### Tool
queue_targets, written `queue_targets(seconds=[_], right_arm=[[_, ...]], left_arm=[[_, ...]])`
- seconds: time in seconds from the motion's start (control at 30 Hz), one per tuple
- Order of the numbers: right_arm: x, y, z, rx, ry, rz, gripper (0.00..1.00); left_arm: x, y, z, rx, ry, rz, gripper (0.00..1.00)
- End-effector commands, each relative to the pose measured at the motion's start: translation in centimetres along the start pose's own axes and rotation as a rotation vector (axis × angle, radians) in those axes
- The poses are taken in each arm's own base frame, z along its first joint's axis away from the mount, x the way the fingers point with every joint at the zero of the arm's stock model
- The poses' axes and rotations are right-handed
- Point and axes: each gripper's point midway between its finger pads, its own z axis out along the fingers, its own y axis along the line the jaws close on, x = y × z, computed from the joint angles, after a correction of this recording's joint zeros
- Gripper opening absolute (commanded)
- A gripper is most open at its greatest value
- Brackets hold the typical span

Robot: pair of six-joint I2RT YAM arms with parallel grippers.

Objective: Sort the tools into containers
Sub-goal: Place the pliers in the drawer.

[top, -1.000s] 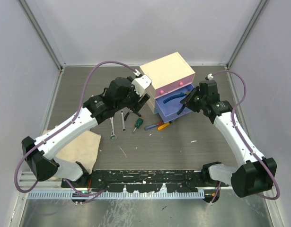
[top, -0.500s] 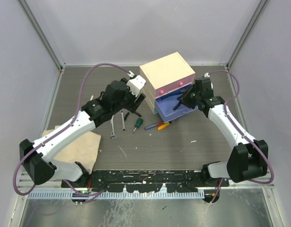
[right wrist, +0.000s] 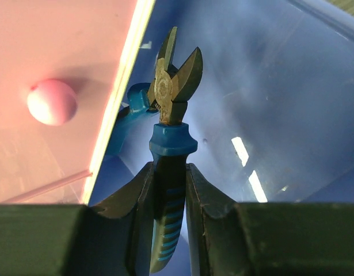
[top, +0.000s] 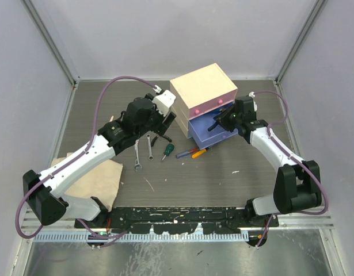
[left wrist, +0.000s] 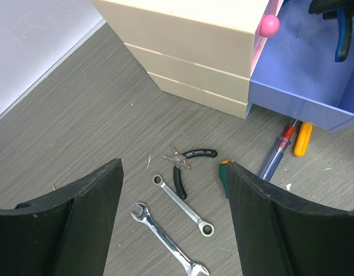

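One cream chest (top: 202, 86) near far edge of table (top: 234, 184), purple-blue drawer (top: 204, 132) standing open. Right gripper (right wrist: 168, 172) clamped on blue-handled pliers (right wrist: 172, 86), nose inside drawer. Best lower until handles clear front wall, then release gently. Left gripper (left wrist: 172, 167) spread wide, empty, above silver wrenches (left wrist: 182, 204) mid-table. Pliers: brass-toned cutter head slightly parted, ribbed blue grips.

Dark grey wood-grain table (top: 234, 178), with a cream chest (top: 202, 86) standing toward the back. In front of it lie two silver wrenches (left wrist: 182, 205) side by side and black-handled pliers (left wrist: 185, 167) just beside them. Next come a green-handled screwdriver (left wrist: 223, 175), a red screwdriver (left wrist: 277, 155) and an orange screwdriver (left wrist: 303, 139). Beige cloth (top: 99, 181) at near left.
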Motion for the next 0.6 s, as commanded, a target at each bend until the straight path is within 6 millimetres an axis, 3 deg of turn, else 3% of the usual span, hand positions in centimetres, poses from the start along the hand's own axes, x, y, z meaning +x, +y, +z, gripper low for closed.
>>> queue_targets(seconds=[0.0,0.23,0.57], right_arm=[[-1.9,2.6,0.6,-0.100,-0.072,0.020,0.09],[-1.8,3.0,0.8,-0.117,-0.060,0.015,0.33],[-2.9,4.4,-1.6,-0.146,-0.099,-0.007,0.41]], left_arm=[[-2.1,1.1,-0.7,-0.039,-0.082,-0.032,0.73],[-2.0,1.5,-0.6,-0.051,-0.076,-0.035,0.73],[-1.8,1.9,-0.5,-0.061,-0.070,-0.055,0.74]])
